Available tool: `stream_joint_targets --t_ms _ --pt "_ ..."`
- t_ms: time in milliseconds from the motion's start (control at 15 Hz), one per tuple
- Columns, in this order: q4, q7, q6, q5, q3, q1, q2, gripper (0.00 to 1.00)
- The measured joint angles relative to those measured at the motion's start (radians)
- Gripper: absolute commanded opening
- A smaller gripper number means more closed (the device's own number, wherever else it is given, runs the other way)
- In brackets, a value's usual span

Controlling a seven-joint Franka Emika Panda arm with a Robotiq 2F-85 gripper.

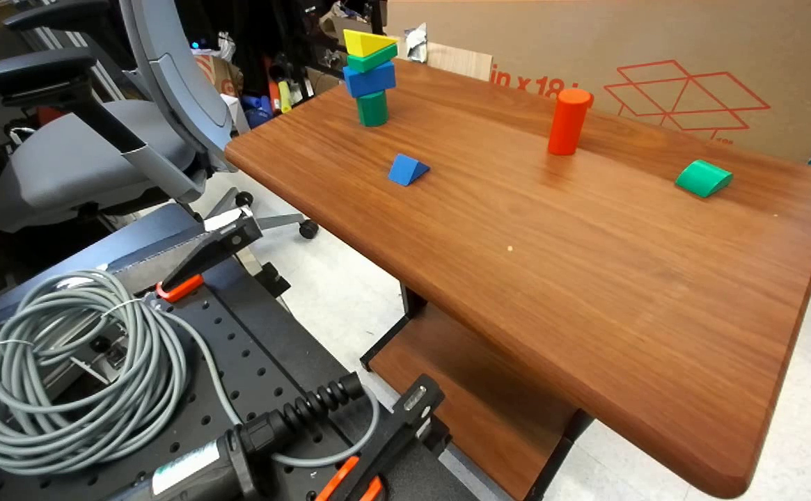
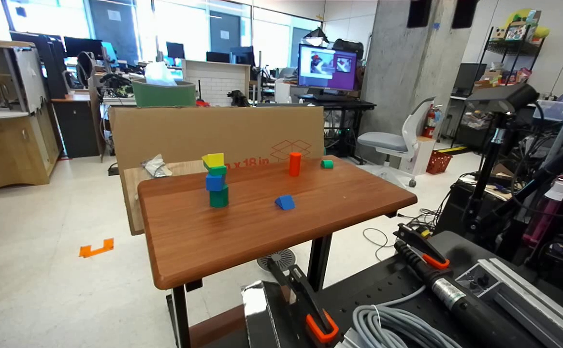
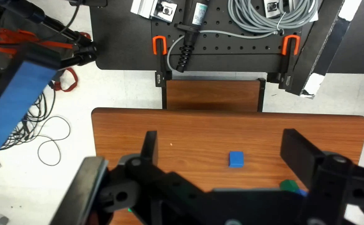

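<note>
In the wrist view my gripper [image 3: 221, 134] stands open, high over the wooden table, with nothing between its fingers. Its fingers show at the top edge of the second exterior view. Below the gap lies a blue wedge block [image 3: 236, 159], also seen in an exterior view [image 1: 407, 169]. A stack rises near one table end: a green cylinder [image 1: 372, 109], a blue block [image 1: 370, 80], a thin green block [image 1: 372, 58] and a yellow wedge [image 1: 367, 43] on top. An orange-red cylinder [image 1: 567, 125] stands upright, and a green rounded block [image 1: 704, 178] lies beyond it. The gripper hides much of the stack in the wrist view.
A large cardboard sheet [image 2: 213, 130] stands along the table's [image 2: 189, 241] far edge. On the near side, a black perforated bench [image 3: 225, 47] carries a coiled grey cable [image 3: 272, 15] and orange-handled clamps [image 3: 289, 59]. A blue-faced box [image 3: 16, 97] on an arm is at left in the wrist view.
</note>
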Motion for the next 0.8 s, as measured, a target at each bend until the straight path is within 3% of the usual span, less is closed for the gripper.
stream_joint_targets --t_ms 400,800 --pt "0.12 0.04 0.127 0.094 0.074 0.077 0.36 1.0" --pt "0.331 0.089 0.274 0.116 0.106 0.106 0.707 1.0"
